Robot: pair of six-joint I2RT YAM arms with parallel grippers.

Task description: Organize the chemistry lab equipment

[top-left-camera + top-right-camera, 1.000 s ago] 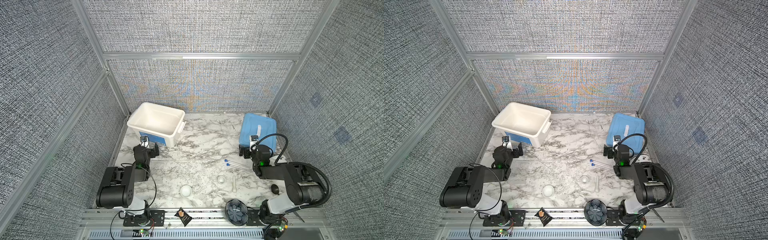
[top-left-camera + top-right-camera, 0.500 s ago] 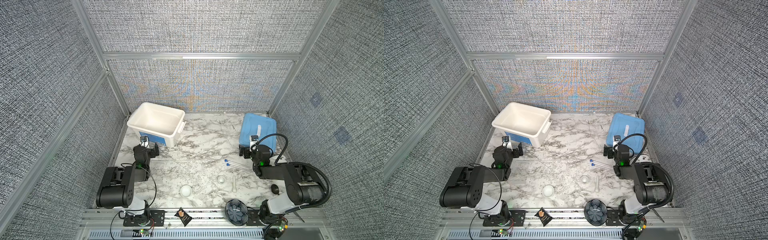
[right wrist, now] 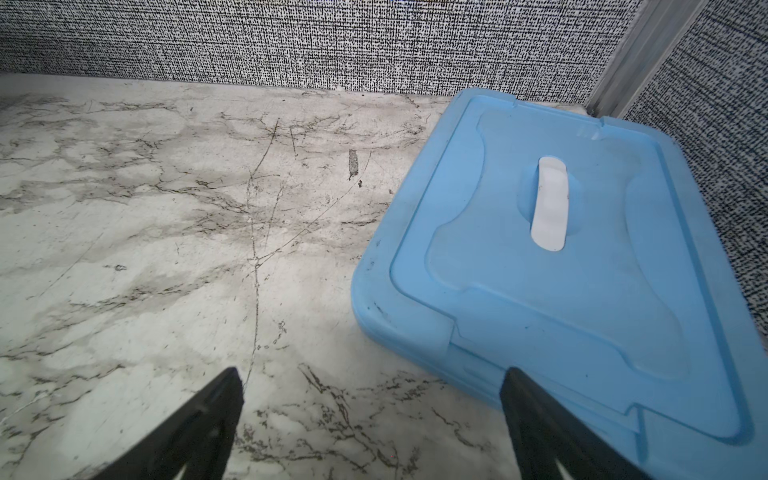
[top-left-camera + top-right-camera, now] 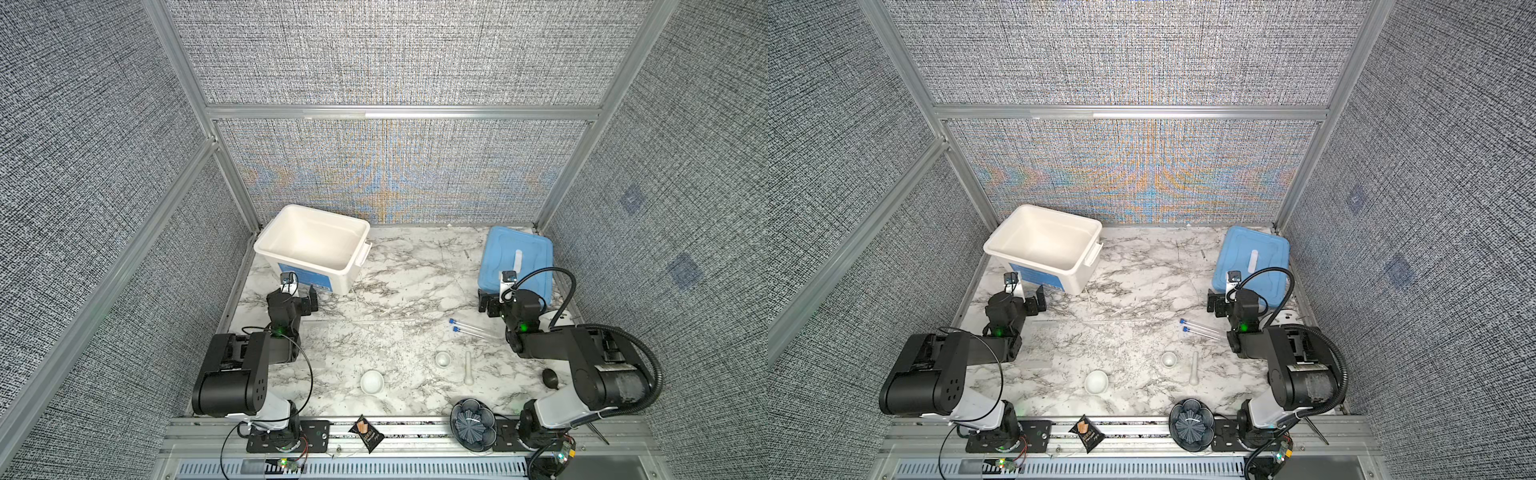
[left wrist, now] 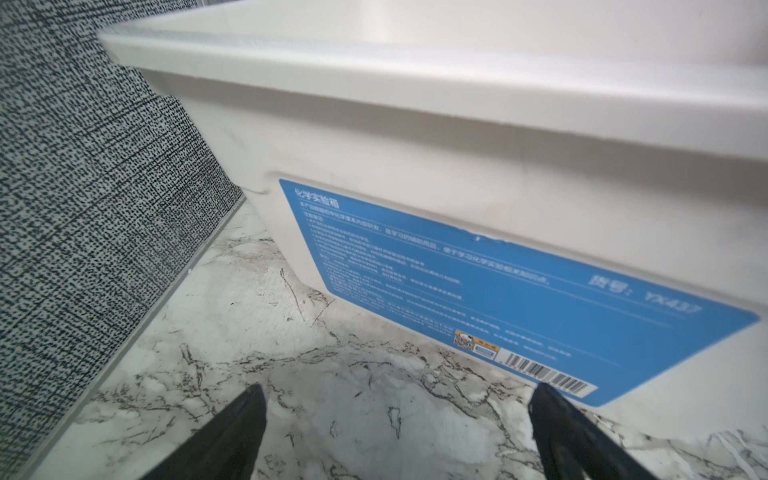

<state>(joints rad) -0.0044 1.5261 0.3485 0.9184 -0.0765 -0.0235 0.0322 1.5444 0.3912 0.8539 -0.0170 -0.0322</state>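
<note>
Left gripper (image 5: pixel 397 388) spread wide, empty, just in front of the white bin (image 5: pixel 415 166). Right gripper (image 3: pixel 370 372) spread too, empty, well apart from the bin. Tubes (image 4: pixel 469 328), small dish (image 4: pixel 443 359), larger dish (image 4: pixel 372 381) and pestle (image 4: pixel 468 368) lie well clear of the bin. A faint outline nearer the bin is possibly the clear rack (image 4: pixel 328 332).

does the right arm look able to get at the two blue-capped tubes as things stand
Probably yes: the tubes lie flat on the table right beside the right arm, nothing over them, and its jaws stand open.
</note>
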